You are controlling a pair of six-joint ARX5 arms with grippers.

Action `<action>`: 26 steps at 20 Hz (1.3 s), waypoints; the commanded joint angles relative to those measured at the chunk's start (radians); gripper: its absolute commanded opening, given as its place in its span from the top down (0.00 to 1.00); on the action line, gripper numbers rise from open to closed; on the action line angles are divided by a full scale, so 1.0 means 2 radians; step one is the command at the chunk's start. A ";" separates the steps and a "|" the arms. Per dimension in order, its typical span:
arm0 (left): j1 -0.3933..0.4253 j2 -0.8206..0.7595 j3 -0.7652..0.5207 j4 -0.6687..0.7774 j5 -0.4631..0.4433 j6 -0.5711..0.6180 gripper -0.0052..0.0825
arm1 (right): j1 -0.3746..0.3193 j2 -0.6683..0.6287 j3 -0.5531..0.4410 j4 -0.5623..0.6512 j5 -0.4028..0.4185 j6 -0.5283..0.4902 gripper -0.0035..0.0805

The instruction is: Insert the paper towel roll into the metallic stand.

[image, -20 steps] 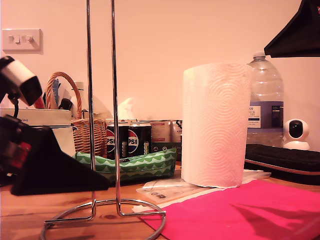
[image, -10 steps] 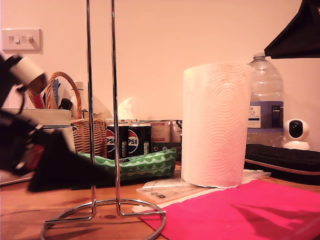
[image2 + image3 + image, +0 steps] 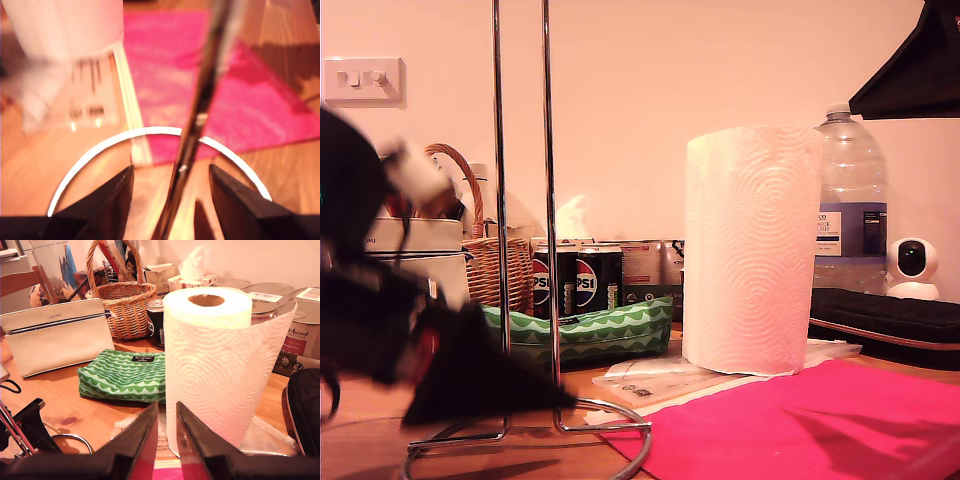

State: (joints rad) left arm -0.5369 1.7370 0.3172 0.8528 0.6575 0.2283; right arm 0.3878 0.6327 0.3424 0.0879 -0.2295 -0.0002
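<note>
At the exterior view's left, my first gripper [image 3: 535, 395] is blurred, its jaws spread apart on either side of the upright rods of the metallic stand [image 3: 525, 200], not closed on them; the ring base [image 3: 150, 134] curves just beyond the tips. The stand rests on bare wood, its ring meeting the pink mat's [image 3: 800, 425] near edge. Further right, the paper towel roll [image 3: 750, 250] stands upright, well apart from the stand, open tabletop between. My second gripper [image 3: 167, 432], jaws nearly together and empty, hovers near the roll.
</note>
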 commanded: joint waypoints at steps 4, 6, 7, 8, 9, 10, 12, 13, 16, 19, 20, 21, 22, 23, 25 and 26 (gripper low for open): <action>-0.001 0.000 0.005 0.018 0.009 0.008 0.60 | 0.002 0.002 -0.006 0.003 -0.002 0.002 0.84; -0.001 0.011 0.008 0.019 0.011 0.008 0.65 | 0.002 0.002 -0.006 0.004 -0.002 0.002 0.84; -0.001 0.015 0.012 0.020 0.015 0.008 0.69 | 0.002 0.002 -0.006 0.006 -0.002 0.002 0.84; -0.001 0.019 0.016 0.019 0.024 0.008 0.73 | 0.002 0.002 -0.006 0.006 -0.002 0.002 0.84; -0.001 0.022 0.020 0.019 0.031 0.008 0.79 | 0.002 0.002 -0.006 0.006 -0.002 0.002 0.84; -0.001 0.022 0.021 0.018 0.036 0.007 0.87 | 0.002 0.002 -0.006 0.006 -0.002 0.002 0.83; -0.001 0.022 0.021 0.019 0.038 0.007 0.97 | 0.002 0.002 -0.006 0.012 -0.012 -0.006 0.77; -0.001 0.022 0.022 0.019 0.038 0.007 0.97 | 0.002 0.002 -0.002 0.009 -0.028 -0.023 0.74; -0.001 0.021 0.022 0.022 0.042 0.005 0.97 | 0.002 0.004 0.035 -0.046 -0.039 -0.046 0.73; -0.001 0.017 0.022 0.019 0.049 0.003 0.97 | 0.002 0.016 0.098 -0.144 -0.022 -0.091 0.73; -0.001 0.013 0.022 0.015 0.049 0.002 0.97 | 0.002 0.023 0.119 -0.168 -0.016 -0.098 0.73; -0.001 0.010 0.022 0.015 0.049 0.002 0.97 | 0.002 0.032 0.141 -0.193 -0.015 -0.101 0.73; -0.001 0.006 0.022 0.015 0.049 -0.001 0.97 | 0.002 0.042 0.163 -0.208 -0.012 -0.105 0.73; -0.001 0.001 0.022 0.015 0.049 -0.002 0.97 | 0.002 0.052 0.183 -0.234 -0.010 -0.107 0.73; -0.001 -0.014 0.022 0.004 0.049 -0.002 0.97 | 0.002 0.076 0.219 -0.267 -0.010 -0.124 0.73; -0.001 -0.024 0.022 -0.005 0.049 -0.002 0.97 | 0.002 0.087 0.233 -0.280 -0.009 -0.133 0.73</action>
State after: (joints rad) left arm -0.5369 1.7256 0.3626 0.8337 0.7490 0.2291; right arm 0.3882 0.7895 0.7994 -0.4591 -0.2512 -0.2386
